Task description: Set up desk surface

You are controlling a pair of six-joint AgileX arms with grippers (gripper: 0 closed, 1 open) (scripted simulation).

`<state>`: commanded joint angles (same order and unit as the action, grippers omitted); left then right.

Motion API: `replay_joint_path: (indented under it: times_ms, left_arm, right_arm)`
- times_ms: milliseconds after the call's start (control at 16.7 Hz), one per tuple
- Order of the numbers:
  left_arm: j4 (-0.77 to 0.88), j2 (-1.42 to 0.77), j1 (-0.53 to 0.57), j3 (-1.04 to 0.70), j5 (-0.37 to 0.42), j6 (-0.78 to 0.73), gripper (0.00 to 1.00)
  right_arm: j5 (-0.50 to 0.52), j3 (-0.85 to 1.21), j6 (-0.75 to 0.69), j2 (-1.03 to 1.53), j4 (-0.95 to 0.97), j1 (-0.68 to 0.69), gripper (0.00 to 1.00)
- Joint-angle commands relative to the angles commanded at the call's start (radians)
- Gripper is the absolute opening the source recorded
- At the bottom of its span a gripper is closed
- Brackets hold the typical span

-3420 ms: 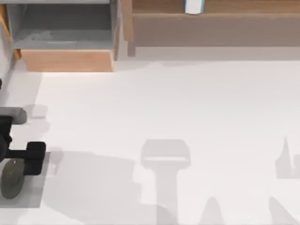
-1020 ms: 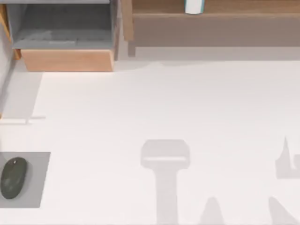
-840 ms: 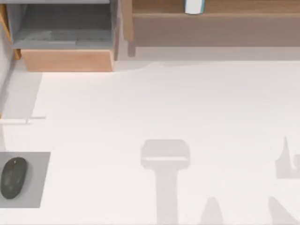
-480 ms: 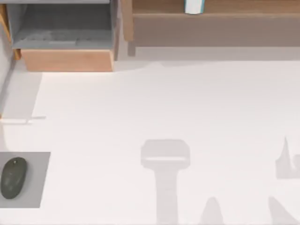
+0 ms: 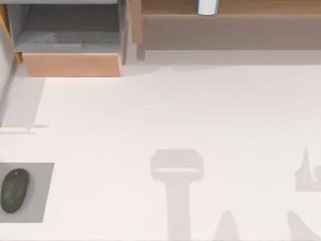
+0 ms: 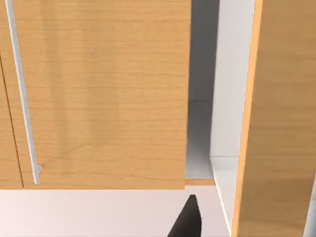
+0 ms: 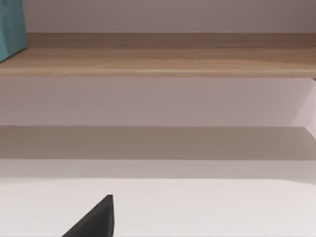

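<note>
White matte desk surface (image 5: 200, 110) spread below the light-wood shelf (image 5: 230, 20); dark mouse (image 5: 14, 190) on grey mat (image 5: 37, 193) at its near-left corner. Left gripper (image 6: 187, 222) just off the wood cabinet door (image 6: 98, 98), right gripper (image 7: 96, 219) low over the desk, facing the shelf; opening of either cannot be told

A dark mouse (image 5: 13, 190) lies on a grey mat (image 5: 37, 201) at the left edge, near the front. At the back left stands a wood box (image 5: 70, 64) with a grey inside. To its right a long wood shelf (image 5: 230, 20) runs along the back. A small white and blue thing (image 5: 207, 7) stands on the shelf. Up close there is a wood door (image 6: 98, 94) with a thin silver handle (image 6: 22, 94), and a teal thing (image 7: 11, 27) on the shelf.
</note>
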<state>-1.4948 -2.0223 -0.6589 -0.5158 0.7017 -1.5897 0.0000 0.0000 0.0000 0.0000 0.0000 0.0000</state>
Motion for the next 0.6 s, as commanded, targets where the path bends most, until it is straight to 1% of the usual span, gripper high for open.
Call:
replay_joint_path:
  times_ms: [240,300,600]
  left_arm:
    - [0.0,0.0,0.0,0.0,0.0,0.0,0.02]
    - [0.0,0.0,0.0,0.0,0.0,0.0,0.0]
    - [0.0,0.0,0.0,0.0,0.0,0.0,0.0]
  right_arm:
    - [0.0,0.0,0.0,0.0,0.0,0.0,1.0]
    - [0.0,0.0,0.0,0.0,0.0,0.0,1.0]
    - [0.0,0.0,0.0,0.0,0.0,0.0,1.0]
